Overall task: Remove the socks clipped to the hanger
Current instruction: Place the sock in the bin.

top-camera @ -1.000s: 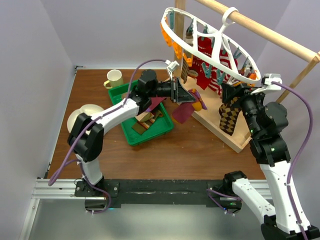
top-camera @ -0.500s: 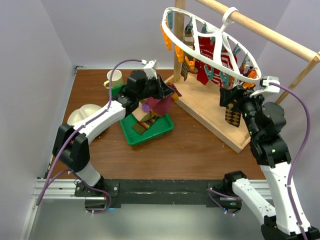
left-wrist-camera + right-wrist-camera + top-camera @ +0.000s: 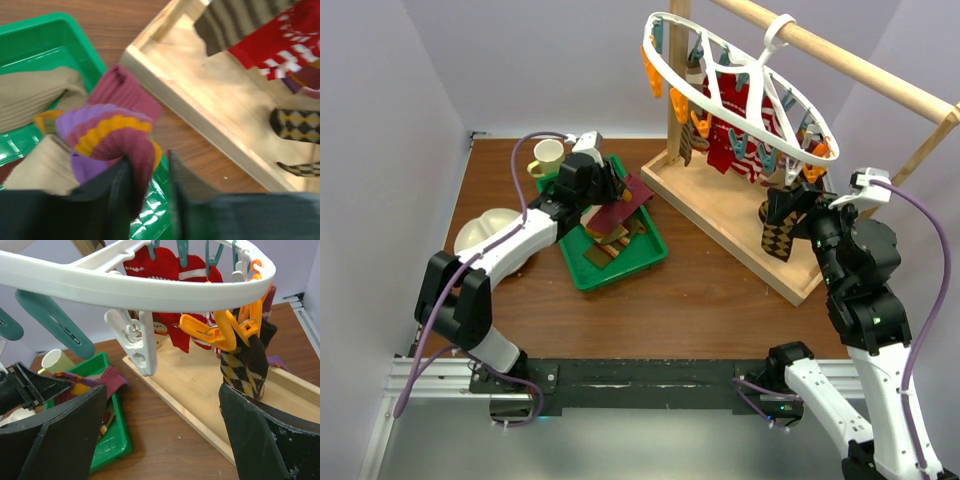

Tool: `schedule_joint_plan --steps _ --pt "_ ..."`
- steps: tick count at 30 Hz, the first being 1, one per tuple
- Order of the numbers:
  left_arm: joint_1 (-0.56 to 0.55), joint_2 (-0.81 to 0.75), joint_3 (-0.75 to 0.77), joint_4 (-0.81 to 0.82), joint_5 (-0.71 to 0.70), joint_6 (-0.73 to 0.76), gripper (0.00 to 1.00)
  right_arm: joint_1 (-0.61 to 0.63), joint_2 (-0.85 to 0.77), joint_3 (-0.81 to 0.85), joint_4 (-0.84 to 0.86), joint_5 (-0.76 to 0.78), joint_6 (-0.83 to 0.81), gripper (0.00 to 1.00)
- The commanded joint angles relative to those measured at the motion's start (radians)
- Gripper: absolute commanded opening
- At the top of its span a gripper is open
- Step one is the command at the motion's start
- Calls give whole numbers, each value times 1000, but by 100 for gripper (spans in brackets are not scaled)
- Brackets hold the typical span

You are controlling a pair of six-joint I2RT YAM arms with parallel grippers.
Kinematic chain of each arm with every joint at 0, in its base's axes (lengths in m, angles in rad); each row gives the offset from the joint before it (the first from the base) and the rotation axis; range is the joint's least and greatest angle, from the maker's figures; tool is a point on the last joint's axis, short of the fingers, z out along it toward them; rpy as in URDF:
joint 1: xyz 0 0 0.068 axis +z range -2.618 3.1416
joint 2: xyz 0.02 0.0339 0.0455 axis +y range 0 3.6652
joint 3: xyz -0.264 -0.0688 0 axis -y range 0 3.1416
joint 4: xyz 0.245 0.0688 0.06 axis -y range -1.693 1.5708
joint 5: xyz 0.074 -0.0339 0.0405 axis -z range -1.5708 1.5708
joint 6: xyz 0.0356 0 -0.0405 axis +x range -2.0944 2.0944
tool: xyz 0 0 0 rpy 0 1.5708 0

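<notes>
The white oval hanger hangs by its hook from a wooden rail, with red socks and a brown argyle sock clipped under it. My left gripper is over the green tray, open. A maroon sock with purple and yellow stripes rests against its left finger, and a gap shows to the other finger. My right gripper stands wide open below the hanger's rim. The argyle sock, held by an orange clip, hangs just above its right finger.
The green tray holds tan and brown socks. The stand's wooden base board lies right of the tray under the hanger. A pale mug and a white bowl sit at the table's left. A white clip dangles ahead of my right gripper.
My left arm pulled the maroon sock away from the hanger and swung left over the tray, then its jaws parted. My right gripper opened wider beside the argyle sock.
</notes>
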Motion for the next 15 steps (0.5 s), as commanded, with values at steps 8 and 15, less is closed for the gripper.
schedule_joint_plan --steps 8,15 --pt "7 -112 -18 0 -274 45 84 2 -26 30 -98 43 63 98" --pt "-25 -207 -29 -32 -296 82 84 2 -49 110 -184 53 84 98"
